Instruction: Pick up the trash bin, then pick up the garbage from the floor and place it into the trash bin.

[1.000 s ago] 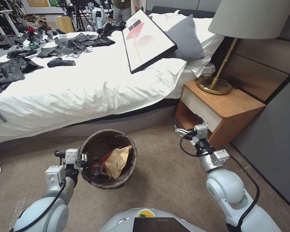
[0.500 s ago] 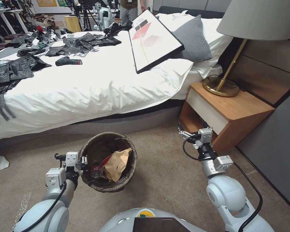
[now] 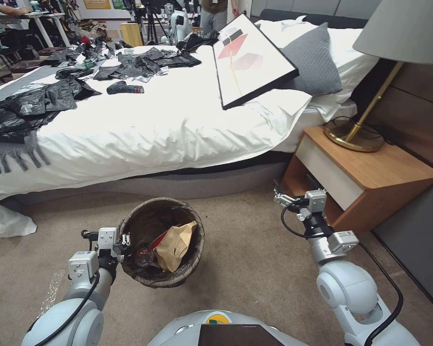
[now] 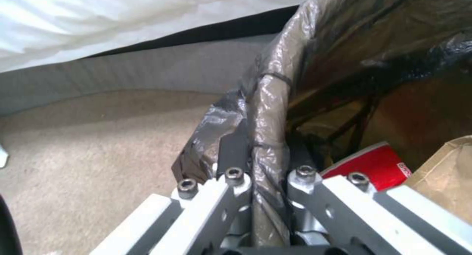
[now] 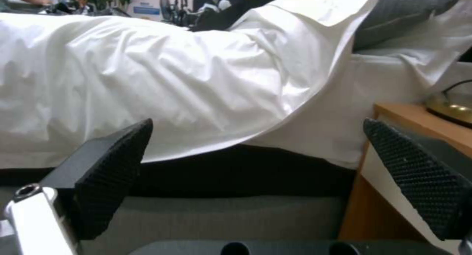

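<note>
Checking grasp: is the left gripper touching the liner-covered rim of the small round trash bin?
Touching. The left wrist view shows the left gripper clamped on the trash bin's liner-covered rim.

Evenly and brightly lit from overhead room lighting in the head view; soft, faint shadows under the bed [image 3: 130, 125] edge and beneath the trash bin [image 3: 161, 240] on the carpet [image 3: 245, 269]. Strong wide-angle bending toward the edges, stretching the lamp [image 3: 404, 29] shade. Dimmer and softly blurred in the left wrist view, with shiny glare streaks on the liner [image 4: 270, 96]. Slightly hazy in the right wrist view, near fingertips [image 5: 110, 166] out of focus.
</note>
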